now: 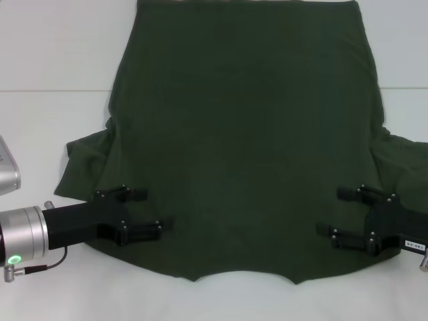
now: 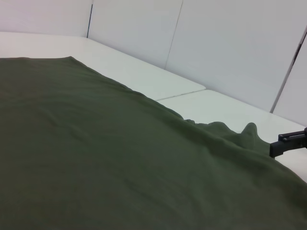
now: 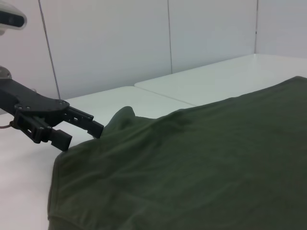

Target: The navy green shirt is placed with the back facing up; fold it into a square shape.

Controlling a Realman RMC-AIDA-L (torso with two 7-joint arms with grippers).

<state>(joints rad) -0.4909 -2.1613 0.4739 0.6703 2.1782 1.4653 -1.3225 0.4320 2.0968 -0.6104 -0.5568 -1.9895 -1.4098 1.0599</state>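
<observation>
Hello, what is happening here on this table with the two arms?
A two-armed robot is working on a navy green shirt spread flat on a white table. The left gripper and the right gripper, both open, sit over the near corners of the shirt, near the sleeves. No fold has been made yet.

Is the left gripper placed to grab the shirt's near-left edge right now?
No. The left gripper sits open over the navy green shirt well inside its near-left edge, with nothing between them. The right gripper mirrors it, also open.
</observation>
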